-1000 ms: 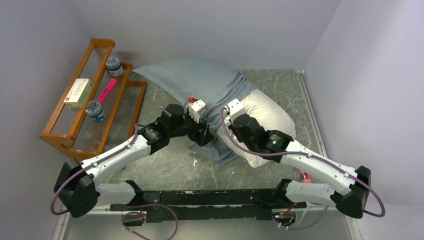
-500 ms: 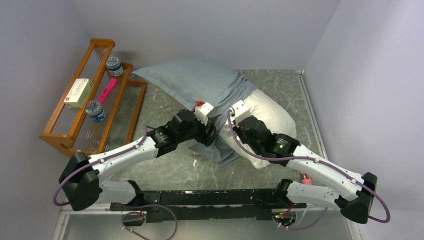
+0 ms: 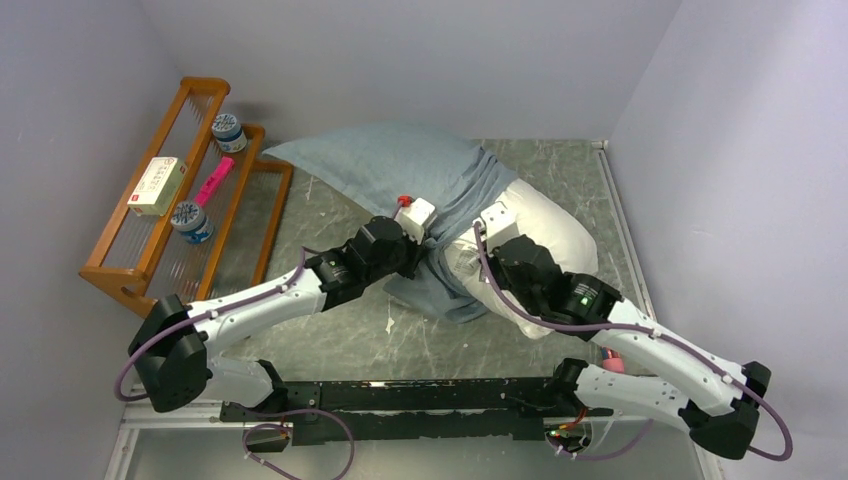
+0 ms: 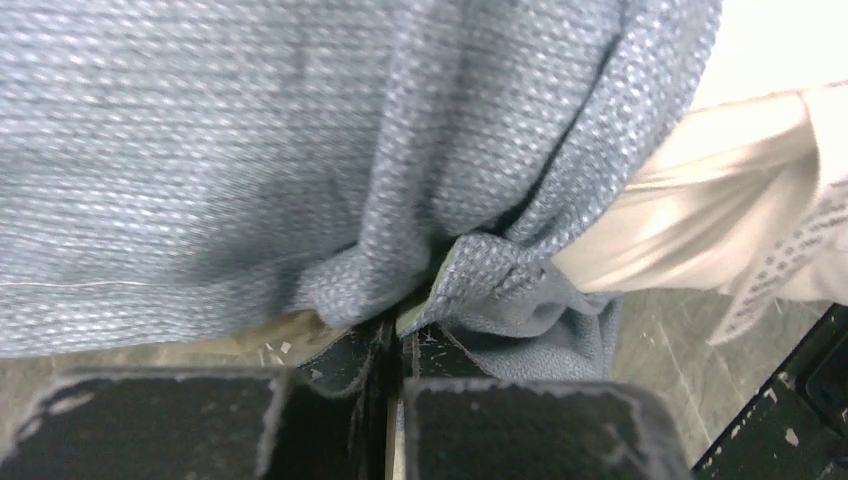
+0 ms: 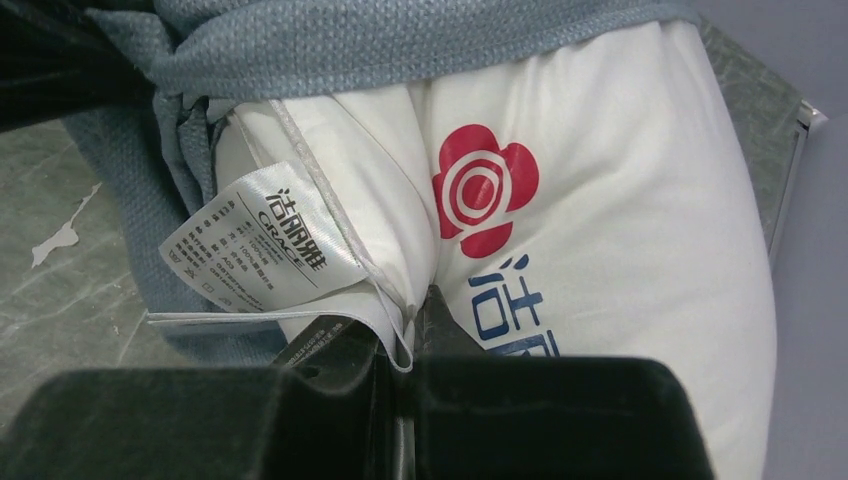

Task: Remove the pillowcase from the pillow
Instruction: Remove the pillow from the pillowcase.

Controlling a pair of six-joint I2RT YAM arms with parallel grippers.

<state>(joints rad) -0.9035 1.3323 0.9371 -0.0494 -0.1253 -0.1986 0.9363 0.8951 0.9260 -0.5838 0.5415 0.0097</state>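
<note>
**Ana:** Where's the pillowcase?

**Ben:** On the table, grey-blue side up, spread toward the back wall. It covers the far left part of the pillow. The near right part sticks out bare and white.

**Ana:** And the left gripper?

**Ben:** Clamped on a bunched fold of the pillowcase, right at its open edge. A sliver of green shows in the pinch.

**Ana:** The right gripper?

**Ben:** Closed tight on the pillow's seam, just beside the white tag. The red flower logo sits just above the fingers, with dark lettering under it.

**Ana:** Anything in the way?

**Ben:** The cloth itself — it's gathered into thick wrinkles around the pillow's middle, between the two grippers. From above, both arms cross over that spot and hide the pinches. Only the wrist views show them.

**Ana:** What else is around?

**Ben:** A wooden rack stands on the left against the wall. The pillowcase's far corner reaches its edge. The rack holds a jar at its far end, a second jar nearer, a small box and a pink thing between them.

**Ana:** Anything on the right?

**Ben:** Something small and pink is tucked under the right arm — too hidden to name.
</note>
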